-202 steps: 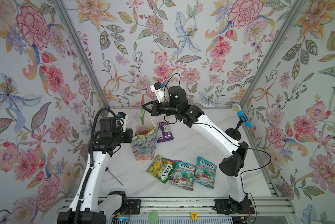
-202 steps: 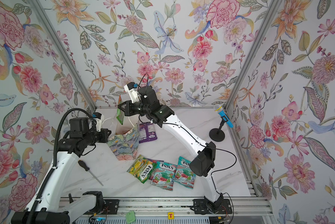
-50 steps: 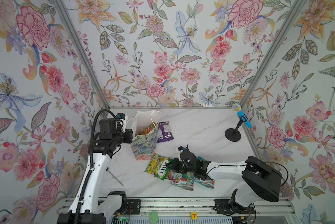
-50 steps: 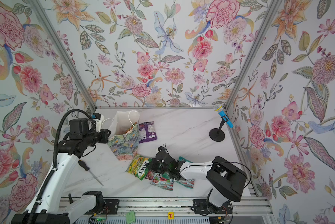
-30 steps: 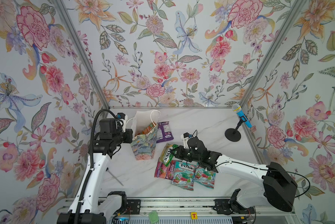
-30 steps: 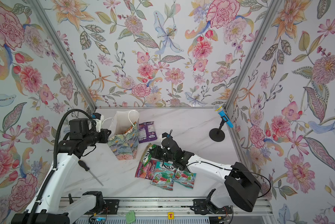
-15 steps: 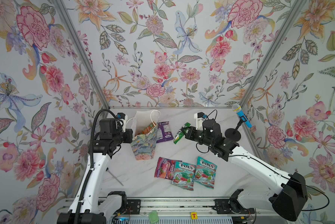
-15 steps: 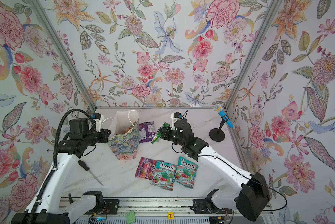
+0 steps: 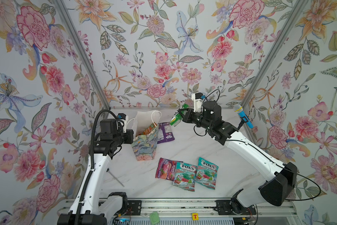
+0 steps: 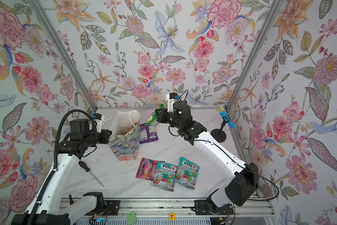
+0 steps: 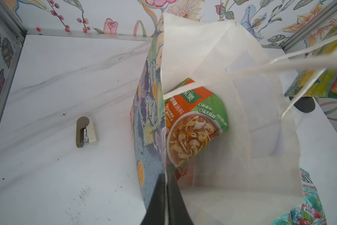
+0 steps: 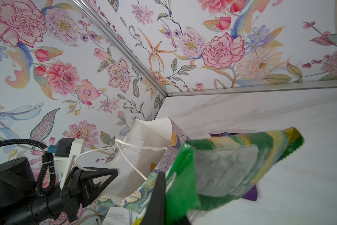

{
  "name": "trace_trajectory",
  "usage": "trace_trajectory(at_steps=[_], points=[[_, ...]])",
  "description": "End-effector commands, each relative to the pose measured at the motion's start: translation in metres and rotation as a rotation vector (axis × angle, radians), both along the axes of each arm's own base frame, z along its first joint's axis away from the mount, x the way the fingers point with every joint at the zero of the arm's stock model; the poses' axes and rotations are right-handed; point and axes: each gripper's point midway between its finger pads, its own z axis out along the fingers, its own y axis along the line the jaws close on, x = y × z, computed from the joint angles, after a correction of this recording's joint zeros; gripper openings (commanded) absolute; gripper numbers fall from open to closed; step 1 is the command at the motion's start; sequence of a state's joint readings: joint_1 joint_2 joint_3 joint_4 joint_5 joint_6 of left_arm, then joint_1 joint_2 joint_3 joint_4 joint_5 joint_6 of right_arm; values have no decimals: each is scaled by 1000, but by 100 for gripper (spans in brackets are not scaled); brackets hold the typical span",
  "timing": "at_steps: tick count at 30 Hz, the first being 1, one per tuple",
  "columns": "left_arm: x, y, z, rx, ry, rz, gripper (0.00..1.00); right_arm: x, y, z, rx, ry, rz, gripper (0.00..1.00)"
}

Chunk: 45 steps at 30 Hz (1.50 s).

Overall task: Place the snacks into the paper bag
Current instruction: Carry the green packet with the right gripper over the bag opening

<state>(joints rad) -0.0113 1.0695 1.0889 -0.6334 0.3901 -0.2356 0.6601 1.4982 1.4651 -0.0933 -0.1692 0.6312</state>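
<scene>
The right arm [image 9: 247,152] rises from the near rail, its elbow low at the near right. Its forearm slopes up toward the far wall and its wrist lies level, pointing left at the bag. The right gripper [image 9: 178,116] hangs in the air just right of the bag's mouth, its jaws pressed together on one edge of a green pouch [image 9: 175,119] with yellow streaks; no writing on it can be read. The left arm [image 9: 93,175] stands nearly upright from the near left, with its wrist bent level toward the right. The left gripper [image 11: 165,180] pinches the paper bag [image 9: 145,145] by its left rim, 1 finger inside and 1 outside. The bag stands upright and open on the marble table [image 9: 183,148], white inside, with an orange and green soup packet [image 11: 193,124] bearing Chinese characters leaning in it. Near the front lie 2 teal pouches [image 9: 184,175] marked "FOX'S MINT BLOSSOM", overlapping, and a pink pouch [image 9: 164,170] marked "BERRIES" is tucked under the left one. A purple pouch [image 10: 149,133] marked "FOX'S" lies just beside the bag, on its far right. A blue microphone [image 9: 242,116] stands at the far right, a screwdriver [image 10: 90,173] lies beside the left arm, and a small stapler [image 11: 85,132] sits left of the bag.
</scene>
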Motion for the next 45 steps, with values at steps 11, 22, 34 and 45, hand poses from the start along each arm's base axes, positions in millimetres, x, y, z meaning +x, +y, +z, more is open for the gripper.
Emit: trace_trajectory(at_steps=[11, 22, 34, 45], points=[[-4, 1, -14, -16, 58, 1, 6, 25, 26, 79, 86, -176, 48, 0], [-5, 0, -14, -18, 59, 0, 6, 48, 55, 109, 127, -219, 103, 0], [-6, 0, -15, -16, 59, -2, 6, 39, 117, 114, 136, -214, 276, 0], [-6, 0, -15, -16, 58, -4, 6, -4, 153, 88, 97, -148, 426, 0]])
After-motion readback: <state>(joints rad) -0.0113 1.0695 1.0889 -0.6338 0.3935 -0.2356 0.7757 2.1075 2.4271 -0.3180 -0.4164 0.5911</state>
